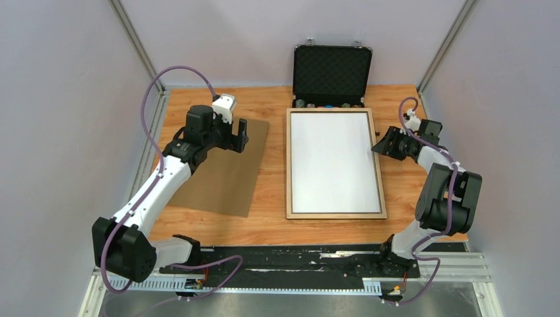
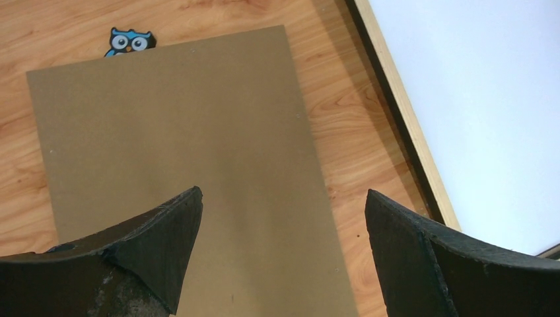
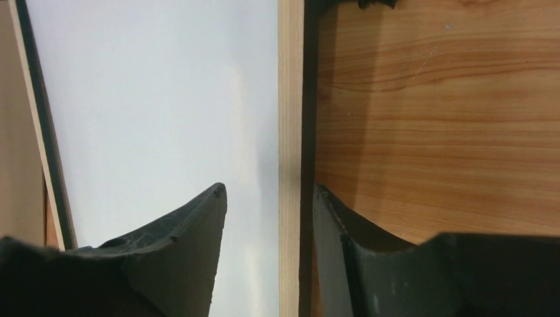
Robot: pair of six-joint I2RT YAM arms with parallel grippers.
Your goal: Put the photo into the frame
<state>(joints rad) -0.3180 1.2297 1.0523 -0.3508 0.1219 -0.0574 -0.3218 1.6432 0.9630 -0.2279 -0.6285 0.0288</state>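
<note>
The frame (image 1: 288, 165) lies flat on the table right of centre, its light wood side up. A plain white surface fills it, the photo (image 1: 335, 162) showing its white back; the printed side is hidden. My right gripper (image 1: 378, 146) is at the frame's right rail. In the right wrist view it (image 3: 269, 187) is open, with one finger over the photo (image 3: 158, 99) and the other outside the rail (image 3: 289, 99). My left gripper (image 1: 241, 135) is open and empty. In the left wrist view it (image 2: 284, 193) hovers over the brown panel, with the frame (image 2: 413, 132) at right.
A flat brown hardboard panel (image 1: 228, 178) lies left of the frame, also in the left wrist view (image 2: 178, 132). An open black case (image 1: 332, 72) stands at the back. An owl sticker (image 2: 129, 41) is on the table past the panel.
</note>
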